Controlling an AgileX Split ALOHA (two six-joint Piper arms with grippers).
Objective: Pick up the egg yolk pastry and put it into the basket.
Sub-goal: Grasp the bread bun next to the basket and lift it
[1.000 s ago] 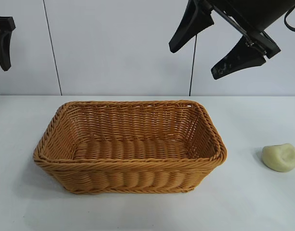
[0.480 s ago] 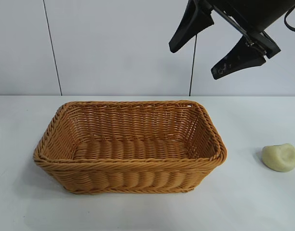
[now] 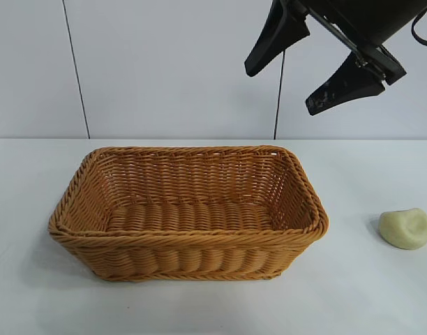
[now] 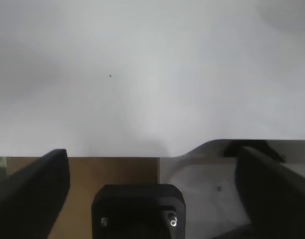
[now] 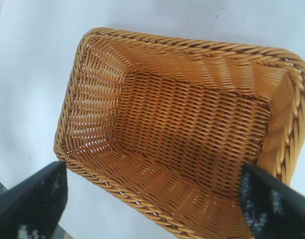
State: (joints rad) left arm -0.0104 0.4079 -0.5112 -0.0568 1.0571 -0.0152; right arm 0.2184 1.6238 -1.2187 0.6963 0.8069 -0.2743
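- You have a white surface [image 3: 353,300] in front of pale wall panels.
- Your egg yolk pastry [image 3: 405,228] lies near the surface's right edge: a small, matte, pale yellow-green lump, rounded, with a dented top.
- It sits well apart from the basket [image 3: 188,239], an orange-tan wicker rectangle with a braided rim at mid-surface, nothing in it.
- Your right end effector [image 3: 308,70] hangs high above the basket's far right corner, fingers spread, holding nothing.
- Your left end effector [image 4: 152,174] is over the surface's edge, fingers spread and holding nothing.
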